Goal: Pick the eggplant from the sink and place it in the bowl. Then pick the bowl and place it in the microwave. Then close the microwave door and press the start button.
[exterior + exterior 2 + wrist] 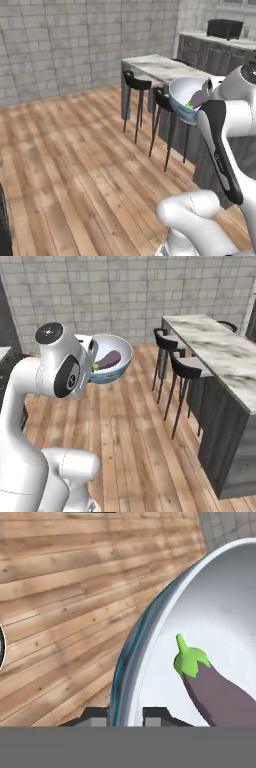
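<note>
The bowl (108,376) hangs in the air over the wooden floor, pale inside and blue-patterned outside, and is also seen from the other side, the bowl (182,90). The eggplant (109,360) lies inside it, dark purple with a green cap; the hand view shows the eggplant (220,698) against the bowl's white inside (220,607). My gripper (126,717) is shut on the bowl's rim, one finger inside and one outside. The sink is out of view. I cannot tell whether the black box on the far counter is the microwave.
A marble-topped island (220,351) with black bar stools (182,368) stands to the right; the same island (160,67) and stools (136,82) sit ahead in the left base view. A black boxy appliance (225,28) rests on the far counter. A grey brick wall runs behind.
</note>
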